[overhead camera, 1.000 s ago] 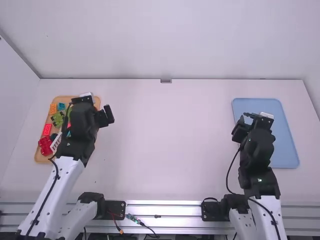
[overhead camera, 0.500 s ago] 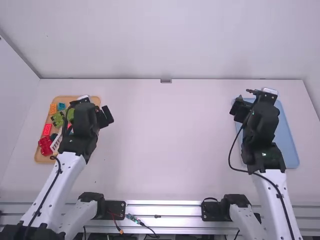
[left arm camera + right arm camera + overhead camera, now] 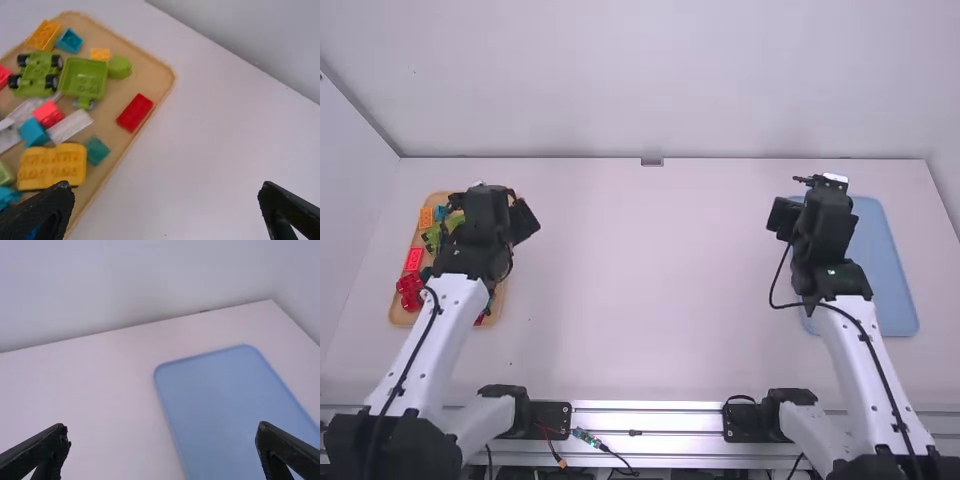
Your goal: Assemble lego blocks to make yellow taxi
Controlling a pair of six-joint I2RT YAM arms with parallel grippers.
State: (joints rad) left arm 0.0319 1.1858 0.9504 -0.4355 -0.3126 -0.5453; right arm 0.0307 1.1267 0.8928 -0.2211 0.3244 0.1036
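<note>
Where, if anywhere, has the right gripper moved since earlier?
Yes: the right gripper went forward, toward the far edge of the blue tray in the high view.

Over on the left, the wooden tray [image 3: 396, 313] pokes out from under the left gripper [image 3: 485, 215], an orange block [image 3: 426, 217] off to that gripper's left and a red one [image 3: 414, 259] nearer the base. Across the table [image 3: 650, 290], the blue tray [image 3: 888, 285] shows mostly to the right of the right gripper [image 3: 823, 212].

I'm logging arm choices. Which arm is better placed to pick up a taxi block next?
The left, I'd say: the left gripper hangs open by the tan tray of blocks, yellow pieces included. The right gripper is open too, but by the blue tray, across the table.
</note>
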